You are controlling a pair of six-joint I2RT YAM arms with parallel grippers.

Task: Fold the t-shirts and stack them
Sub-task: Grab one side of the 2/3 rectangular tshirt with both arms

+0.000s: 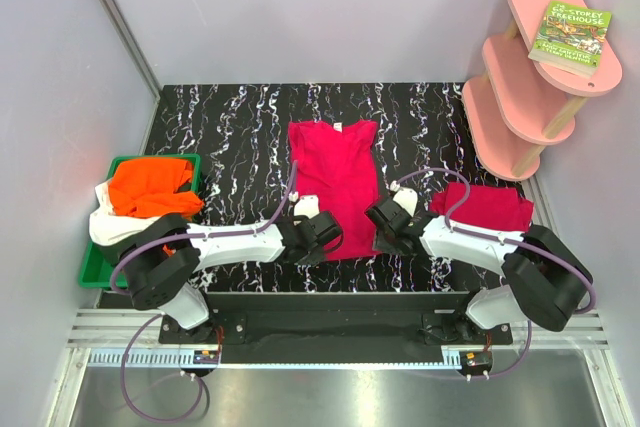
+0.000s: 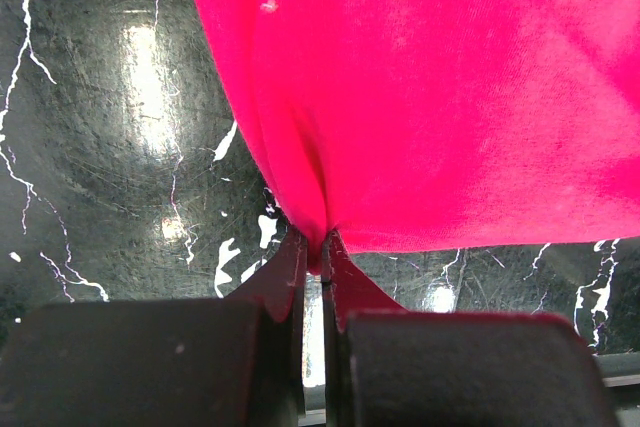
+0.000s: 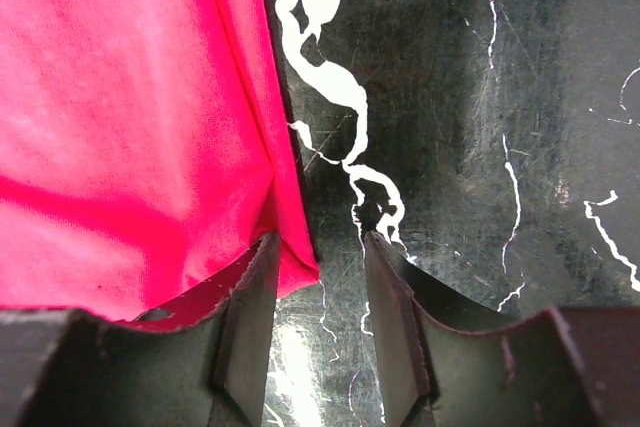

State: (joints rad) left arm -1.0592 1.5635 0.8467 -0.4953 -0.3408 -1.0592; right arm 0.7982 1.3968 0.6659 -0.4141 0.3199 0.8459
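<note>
Now | left gripper [image 2: 317, 247] pinches crimson t-shirt [image 1: 335, 177] hem | right gripper [image 3: 320, 242] agape beside its corner

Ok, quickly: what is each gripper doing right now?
Left gripper: closed, pinching the edge of the middle pink shirt.
Right gripper: open, holding nothing.

A green book [image 1: 571, 37] lies flat on the top tier of a pink shelf [image 1: 527, 5] at the desk's far right corner. Its cover title reads "STOREY TREEHOUSE" in pale letters. The characters before it and the smaller print below are too small to read.
</note>
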